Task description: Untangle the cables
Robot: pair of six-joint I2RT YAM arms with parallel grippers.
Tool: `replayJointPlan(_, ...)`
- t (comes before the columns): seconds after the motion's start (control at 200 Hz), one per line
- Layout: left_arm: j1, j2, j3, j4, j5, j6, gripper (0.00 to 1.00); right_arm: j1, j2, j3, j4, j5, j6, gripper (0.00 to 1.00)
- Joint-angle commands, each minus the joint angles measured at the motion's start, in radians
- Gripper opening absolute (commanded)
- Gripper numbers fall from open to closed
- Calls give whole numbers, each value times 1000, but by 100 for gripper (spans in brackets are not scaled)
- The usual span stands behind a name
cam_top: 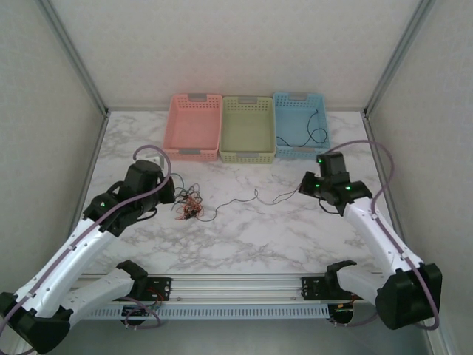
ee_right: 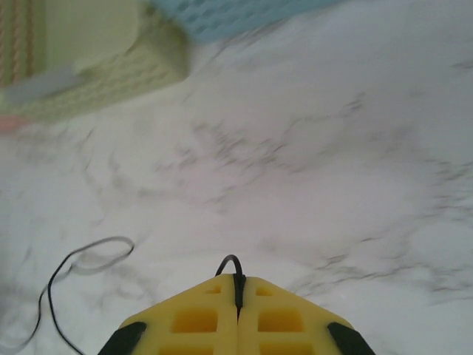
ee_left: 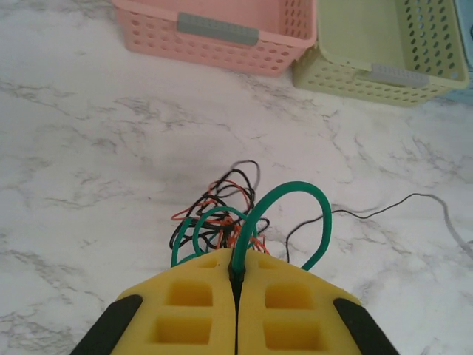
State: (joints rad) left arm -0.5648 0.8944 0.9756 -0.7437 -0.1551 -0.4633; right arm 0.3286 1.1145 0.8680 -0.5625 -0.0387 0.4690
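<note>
Two pincers, both clamped. My left pincer [ee_left: 236, 260] has its jaws pressed together on a green cable [ee_left: 295, 186], which arcs up out of them just above the knot [cam_top: 189, 209] of cables in black, red-orange and green. How many strands are in it, I cannot tell. The knot lies left of centre on the table [cam_top: 244, 240]. My right pincer [ee_right: 238, 281] is closed on a black cable [cam_top: 236, 200] that trails left across the marble toward the knot. There is bare marble near and far of that line, and the side walls stand well apart from both arms. Three baskets sit side by side at the far edge. The pink basket [cam_top: 196, 97] is on the left and the green basket [cam_top: 247, 157] in the middle. The blue basket [cam_top: 295, 153] on the right holds one loose cable [cam_top: 319, 135], black.
</note>
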Motion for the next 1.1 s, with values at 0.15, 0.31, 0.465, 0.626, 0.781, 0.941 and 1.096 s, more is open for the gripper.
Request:
replayJointPlan(0.15, 9, -23, -60, 44, -14, -9, 0, 327, 226, 150, -30, -10, -85, 0)
replayJointPlan(0.31, 8, -41, -78, 31, -28, -10, 0, 447, 417, 253, 0, 15, -132, 0)
replayJointPlan(0.465, 9, -66, -92, 23, -47, -12, 0, 529, 601, 382, -41, 31, -204, 6)
replayJointPlan(0.626, 9, -60, -93, 23, -47, -9, 0, 569, 690, 454, -28, 6, -219, 14)
replayJointPlan(0.781, 9, -79, -103, 24, -78, -15, 0, 584, 734, 476, -10, 0, -187, 21)
replayJointPlan(0.941, 9, -75, -107, 26, -75, -15, 0, 588, 768, 466, -4, 24, -141, 28)
replayJointPlan(1.096, 9, -75, -115, 37, -72, -17, 0, 588, 770, 429, 32, 23, -117, 33)
